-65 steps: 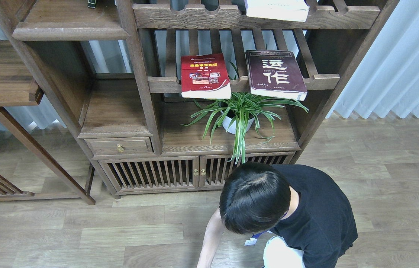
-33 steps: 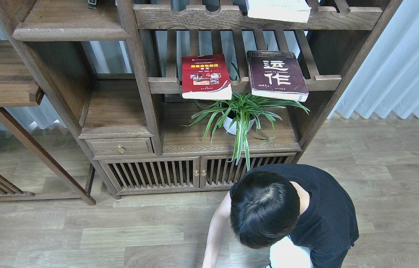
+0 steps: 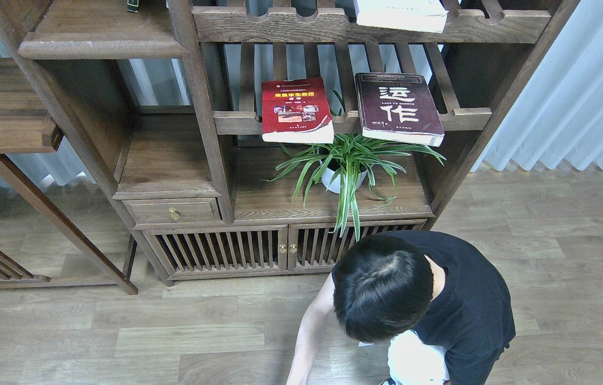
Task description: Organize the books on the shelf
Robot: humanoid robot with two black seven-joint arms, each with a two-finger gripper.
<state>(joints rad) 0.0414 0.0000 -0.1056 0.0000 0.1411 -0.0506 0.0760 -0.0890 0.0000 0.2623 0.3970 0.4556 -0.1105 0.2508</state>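
Note:
A red book point(image 3: 296, 109) with a yellow title lies flat on the middle slatted rack, its front end overhanging the rail. To its right on the same rack rests a dark maroon book point(image 3: 396, 107) with large white characters. A white book point(image 3: 401, 14) sits on the upper slatted rack at the top edge of the view. The flat plank shelf point(image 3: 99, 33) with a rounded front edge is at the upper left and bare except for a small dark object at its back. Neither of my arms nor grippers shows in the view.
A person in a black shirt point(image 3: 419, 305) crouches on the floor in front of the cabinet. A potted spider plant point(image 3: 345, 163) stands on the cabinet top below the books. A drawer point(image 3: 173, 210) and slatted doors point(image 3: 280, 247) sit lower down. Curtains hang at the right.
The person has shifted slightly right and nearer the cabinet. The books have not moved.

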